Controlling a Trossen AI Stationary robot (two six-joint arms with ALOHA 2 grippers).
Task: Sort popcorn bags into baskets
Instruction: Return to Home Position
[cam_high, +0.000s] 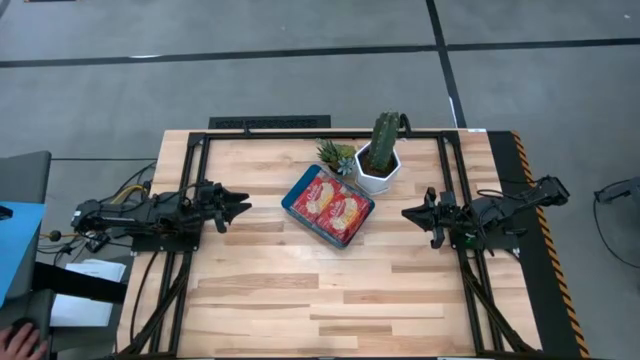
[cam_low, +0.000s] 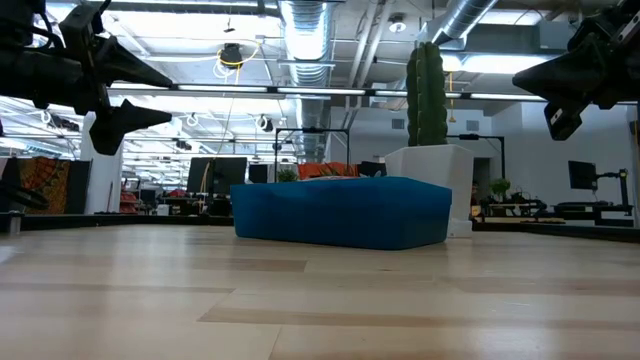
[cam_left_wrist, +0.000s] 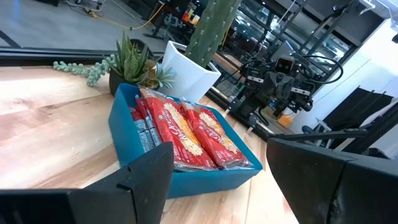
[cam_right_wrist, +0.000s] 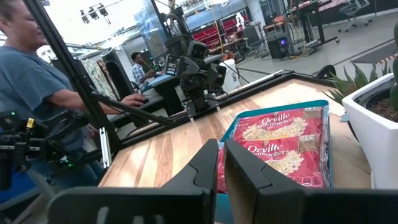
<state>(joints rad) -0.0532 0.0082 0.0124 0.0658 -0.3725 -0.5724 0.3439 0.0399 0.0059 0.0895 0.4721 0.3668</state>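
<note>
Several red popcorn bags (cam_high: 330, 203) lie flat, side by side, inside the teal-blue tray (cam_high: 287, 204) at the table's middle. They show as bags (cam_left_wrist: 193, 134) in the tray (cam_left_wrist: 124, 140) in the left wrist view, and as bags (cam_right_wrist: 280, 146) in the right wrist view. My left gripper (cam_high: 240, 209) hovers left of the tray, open and pointing at it (cam_left_wrist: 219, 154). My right gripper (cam_high: 407, 213) hovers right of the tray, shut and pointing at it (cam_right_wrist: 221, 152). Both hang above the table in the low view, the left gripper (cam_low: 150, 95) and the right gripper (cam_low: 530, 82). Neither touches anything.
A white hexagonal pot with a tall cactus (cam_high: 380, 160) stands just beyond the tray's far right corner, with a small succulent (cam_high: 335, 155) beside it. The near half of the table (cam_high: 320, 300) is bare wood. A person (cam_right_wrist: 37, 81) stands past the left edge.
</note>
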